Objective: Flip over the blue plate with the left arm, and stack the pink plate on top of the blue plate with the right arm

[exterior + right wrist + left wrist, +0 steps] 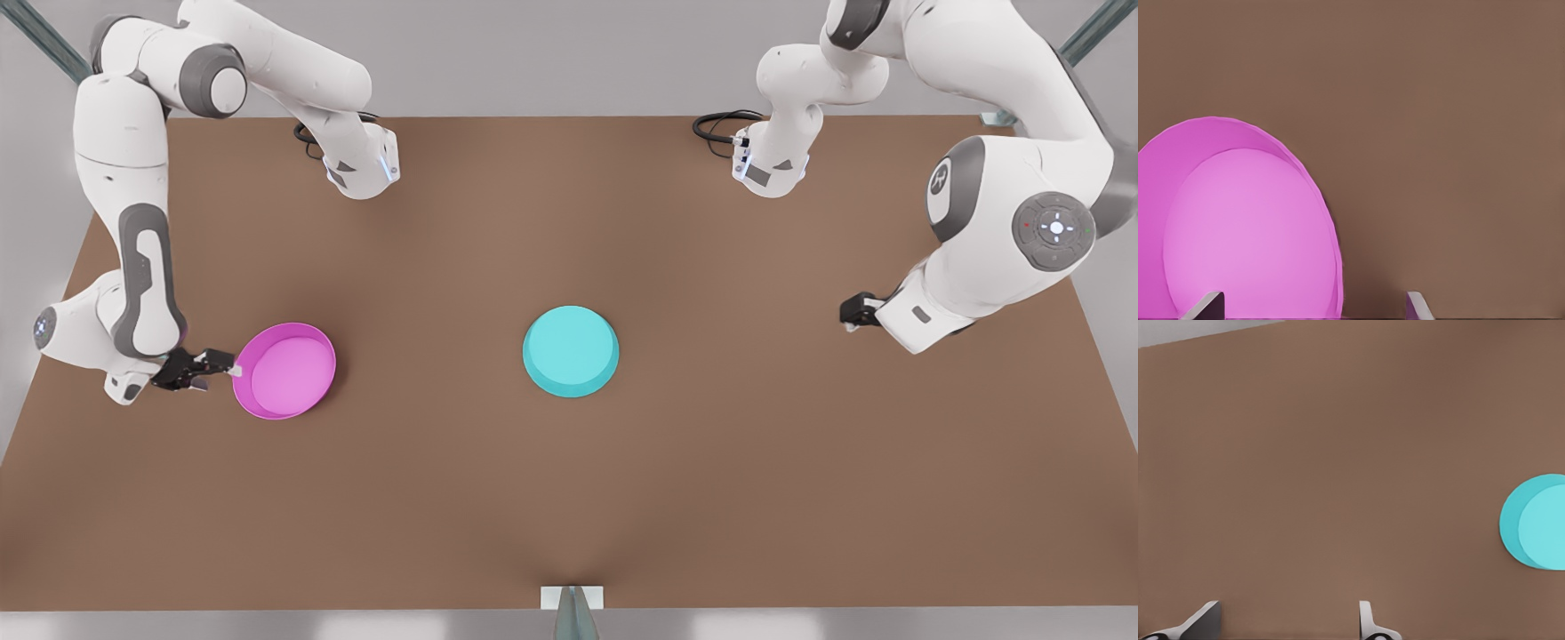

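- The blue plate (570, 350) is lying upside down near the middle of the brown worktop (569, 498), its flat plain underside facing up and its rim resting on the surface
- In the left wrist view that same turquoise dish (1536, 522) is sitting well off to one side, apart from the two fingertips (1368, 621) of the left tool, which are standing wide apart with bare worktop between them
- The left tool (852, 311) is hanging at the front view's right, well apart from the blue plate and touching nothing (the left arm (996, 240) is simply waiting there, folded back over its side of the worktop)
- The pink plate (284, 371) is lying right way up at the front view's left, its lighter inside showing, well apart from the blue one
- The right tool (220, 364) is sitting low at the pink plate's edge on the side away from the blue plate, its tips right at the rim
- In the right wrist view the pink dish (1238, 227) is looming close, one fingertip (1205, 305) standing in front of its inside and the other out over bare worktop; the fingers are spread wide and gripping nothing (whether one is touching the rim, I cannot tell)
- The right arm (124, 231) is bending down from its base at the front view's far left
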Robot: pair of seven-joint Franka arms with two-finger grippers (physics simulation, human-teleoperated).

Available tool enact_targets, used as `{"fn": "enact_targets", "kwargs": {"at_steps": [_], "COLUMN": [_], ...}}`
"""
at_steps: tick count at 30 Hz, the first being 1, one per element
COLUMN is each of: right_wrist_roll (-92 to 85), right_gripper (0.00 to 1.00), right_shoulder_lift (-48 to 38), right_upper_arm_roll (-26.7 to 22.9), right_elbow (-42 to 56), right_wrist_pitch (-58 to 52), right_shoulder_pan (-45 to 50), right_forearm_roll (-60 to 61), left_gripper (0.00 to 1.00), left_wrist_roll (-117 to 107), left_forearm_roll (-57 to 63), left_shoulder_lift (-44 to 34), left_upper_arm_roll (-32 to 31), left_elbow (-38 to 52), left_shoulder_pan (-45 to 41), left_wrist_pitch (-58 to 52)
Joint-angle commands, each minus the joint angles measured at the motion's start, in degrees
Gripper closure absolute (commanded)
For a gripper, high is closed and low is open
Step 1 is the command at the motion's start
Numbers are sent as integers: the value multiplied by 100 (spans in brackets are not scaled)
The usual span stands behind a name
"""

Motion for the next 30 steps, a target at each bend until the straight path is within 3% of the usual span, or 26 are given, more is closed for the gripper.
{"fn": "enact_targets", "kwargs": {"at_steps": [1, 5, 13, 15, 17, 22, 25, 27, 30], "right_wrist_roll": [-49, -76, -93, -93, -76, -76, -85, -76, -67], "right_gripper": [0, 1, 36, 36, 43, 44, 50, 60, 61], "right_shoulder_lift": [21, 118, 329, 408, 408, 373, 399, 399, 399], "right_upper_arm_roll": [-11, -11, -3, -3, -3, -3, -3, -3, 6], "right_elbow": [-9, -35, -106, -79, -62, -53, -62, -62, -62], "right_wrist_pitch": [0, 9, 176, 176, 167, 123, 132, 114, 105], "right_shoulder_pan": [3, 3, 21, 29, 64, 73, 73, 73, 82], "right_forearm_roll": [24, 51, 60, 60, 60, 60, 60, 60, 60], "left_gripper": [0, 0, 0, 0, 0, 0, 0, 0, 0], "left_wrist_roll": [0, 35, 44, 53, 53, 62, 44, 35, 35], "left_forearm_roll": [268, 232, 224, 224, 215, 224, 224, 224, 224], "left_shoulder_lift": [9, 167, 202, 246, 334, 369, 404, 404, 404], "left_upper_arm_roll": [0, -18, -27, -27, -27, -27, -27, -27, -27], "left_elbow": [0, 123, 132, 132, 123, 132, 132, 132, 132], "left_shoulder_pan": [-1, -2, -1, -1, -1, -1, -2, -10, -1], "left_wrist_pitch": [9, 1, 89, 89, 89, 97, 89, 97, 97]}}
